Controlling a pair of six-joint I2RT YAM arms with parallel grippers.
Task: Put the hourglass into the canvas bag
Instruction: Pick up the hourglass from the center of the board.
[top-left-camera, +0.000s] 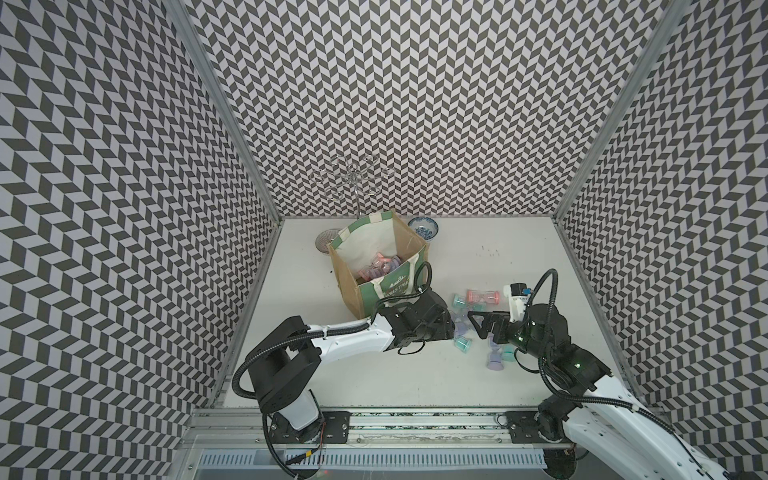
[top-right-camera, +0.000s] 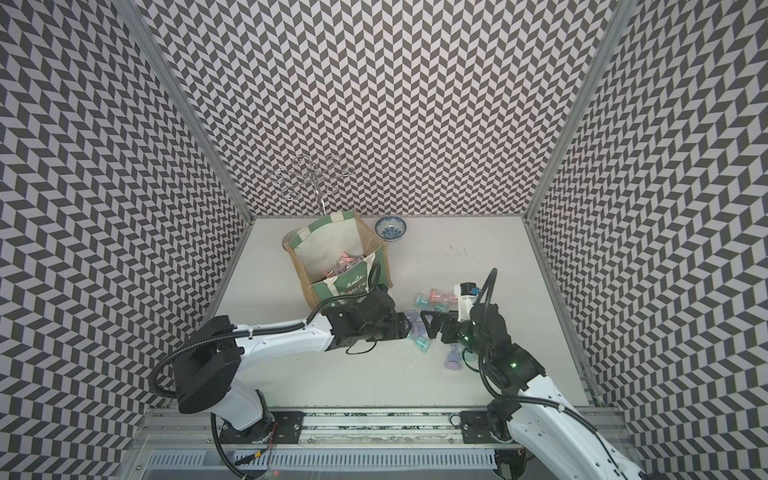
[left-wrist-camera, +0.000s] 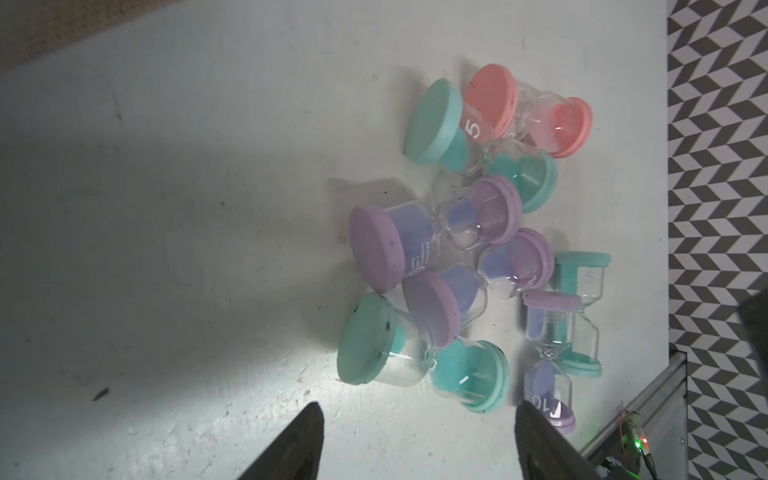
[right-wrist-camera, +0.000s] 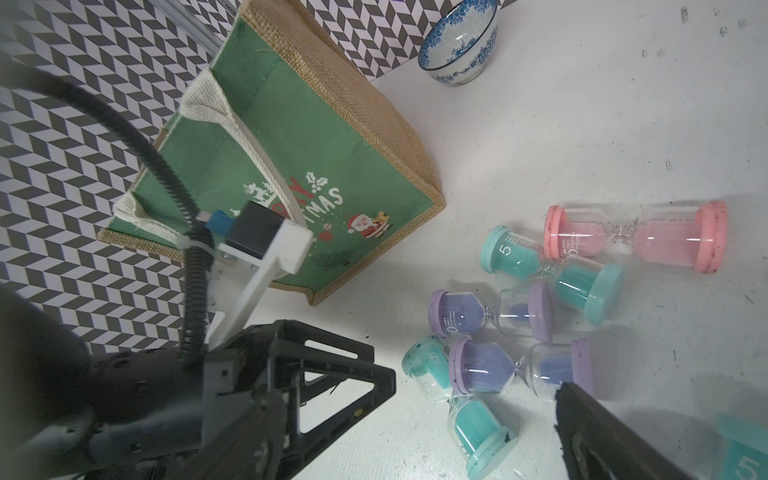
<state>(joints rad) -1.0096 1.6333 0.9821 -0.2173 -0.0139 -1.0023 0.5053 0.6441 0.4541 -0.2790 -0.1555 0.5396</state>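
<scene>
The canvas bag (top-left-camera: 386, 266) (top-right-camera: 345, 259) (right-wrist-camera: 291, 166) stands open at the back left of the table, with several hourglasses lying inside it. More hourglasses lie in a loose pile to its right: a pink one (top-left-camera: 483, 296) (left-wrist-camera: 528, 110) (right-wrist-camera: 636, 237), teal ones (left-wrist-camera: 469, 374) (right-wrist-camera: 473, 428) and purple ones (left-wrist-camera: 390, 249) (right-wrist-camera: 482, 365). My left gripper (left-wrist-camera: 417, 409) is open and empty, its tips just short of the nearest teal hourglass. My right gripper (right-wrist-camera: 476, 384) (top-left-camera: 478, 326) is open too and hangs over the pile from the opposite side, holding nothing.
A blue-and-white bowl (top-left-camera: 423, 228) (right-wrist-camera: 459, 45) sits behind the bag on the right. A second bowl (top-left-camera: 326, 241) is half hidden behind the bag's left side. A wire stand (top-left-camera: 353, 178) rises at the back wall. Patterned walls close in three sides.
</scene>
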